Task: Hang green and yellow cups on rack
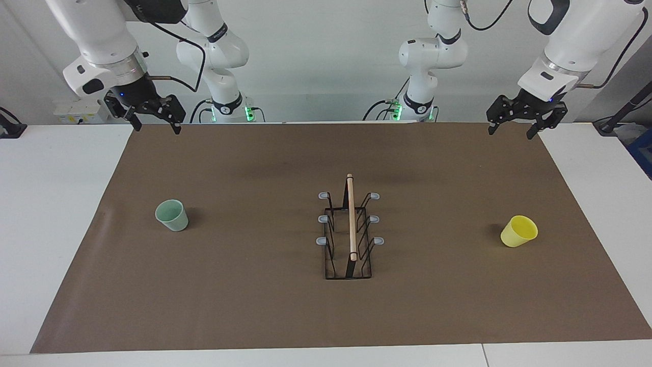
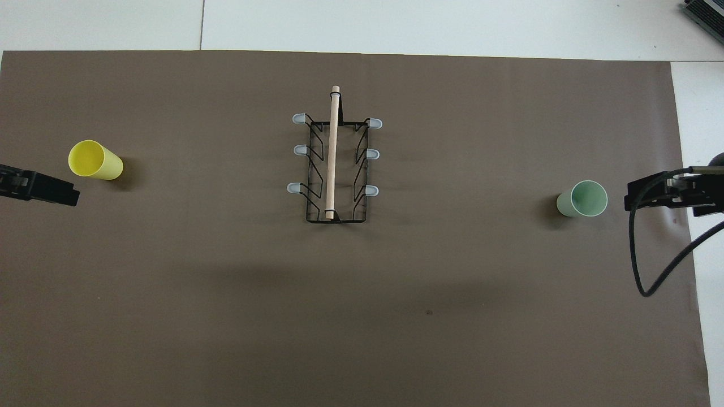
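A: Nearest our bases, what do we have?

B: Our left gripper (image 1: 511, 130) hangs with fingers spread wide over the brown mat's (image 1: 254, 306) side at the left arm's end, holding nothing. Our right gripper (image 1: 156, 126) hangs likewise, wide and empty, over the other side.

A: And farther out?

B: The green cup (image 1: 171, 214) stands upright near the mat's edge at the right arm's end. The yellow cup (image 1: 519, 231) sits upright near the edge at the left arm's end. The rack (image 1: 349, 234) stands mid-mat between them, every prong bare.
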Robot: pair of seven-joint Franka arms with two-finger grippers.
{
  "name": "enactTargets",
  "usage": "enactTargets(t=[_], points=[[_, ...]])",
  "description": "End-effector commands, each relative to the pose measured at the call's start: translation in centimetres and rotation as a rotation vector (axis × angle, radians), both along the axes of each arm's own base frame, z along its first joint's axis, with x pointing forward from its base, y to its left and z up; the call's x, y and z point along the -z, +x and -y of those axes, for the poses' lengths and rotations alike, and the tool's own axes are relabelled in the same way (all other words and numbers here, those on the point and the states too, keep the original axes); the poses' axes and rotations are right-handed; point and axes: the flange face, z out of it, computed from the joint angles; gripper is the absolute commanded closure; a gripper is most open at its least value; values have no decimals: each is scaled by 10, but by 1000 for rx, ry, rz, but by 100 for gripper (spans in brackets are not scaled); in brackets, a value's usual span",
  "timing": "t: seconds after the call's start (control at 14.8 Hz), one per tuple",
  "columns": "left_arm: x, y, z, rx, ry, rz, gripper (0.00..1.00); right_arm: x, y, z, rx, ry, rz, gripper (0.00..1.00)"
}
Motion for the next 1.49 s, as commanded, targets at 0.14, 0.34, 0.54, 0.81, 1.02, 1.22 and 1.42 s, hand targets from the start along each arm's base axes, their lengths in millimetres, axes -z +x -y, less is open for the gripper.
enactTargets(t=[0.14, 0.34, 0.54, 0.81, 1.02, 1.22, 1.42], points=[[0, -3, -14, -62, -10, -16, 0, 27, -2, -6, -22, 54, 33, 0], [8, 12, -25, -118, -15, -29, 0, 86, 34, 4, -37, 52, -82, 0], [15, 41, -42, -286, -54, -73, 0, 128, 92, -2, -126, 50, -124, 0], [38, 66, -79, -607, -154, -166, 0, 185, 133, -39, -338, -7, -174, 0], [61, 92, -95, -760, -117, -193, 0, 232, 135, -75, -585, -119, -269, 0], [76, 106, -113, -932, -150, -232, 0, 288, 113, -117, -910, -292, -420, 0], [100, 127, -139, -1115, -156, -241, 0, 319, 78, -117, -1244, -361, -559, 0]])
